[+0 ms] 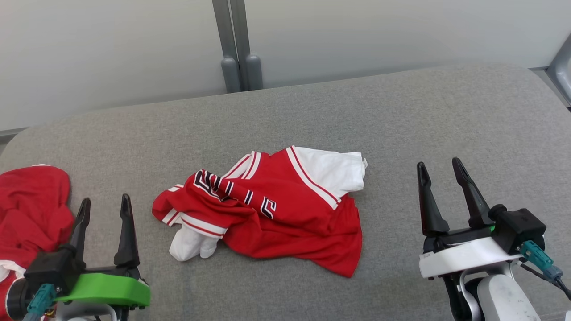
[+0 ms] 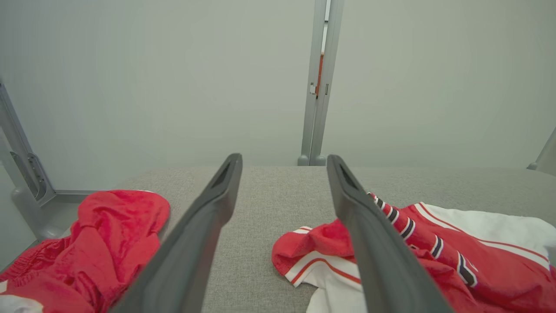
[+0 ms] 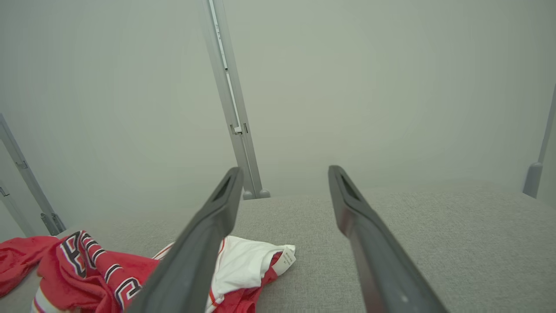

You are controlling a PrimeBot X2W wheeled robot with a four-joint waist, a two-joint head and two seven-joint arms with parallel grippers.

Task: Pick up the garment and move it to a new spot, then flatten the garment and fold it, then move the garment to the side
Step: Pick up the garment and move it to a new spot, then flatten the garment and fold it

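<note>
A crumpled red-and-white jersey [image 1: 290,218] lies in the middle of the table [image 1: 446,111], between the left hand [image 1: 105,200] and right hand [image 1: 439,165], both wide open and holding nothing. Flattening, folding and moving it aside appear undone.

I'm looking at the garment [image 1: 285,223], a red and white jersey, lying crumpled near the middle of the grey pad [image 1: 401,111].

I'm seeing it sitting in a loose, unfolded heap on the pad's fabric, well in from every edge of the pad. Its red body is spreading toward the pad's near edge and ending in a pointed corner. A white sleeve with red-and-white striped trim is lying open on the side toward the pad's far edge, and another white part is poking out, bunched, toward the pad's left end. Black letters outlined in white are running across a twisted fold, too rumpled for me to read.
</note>
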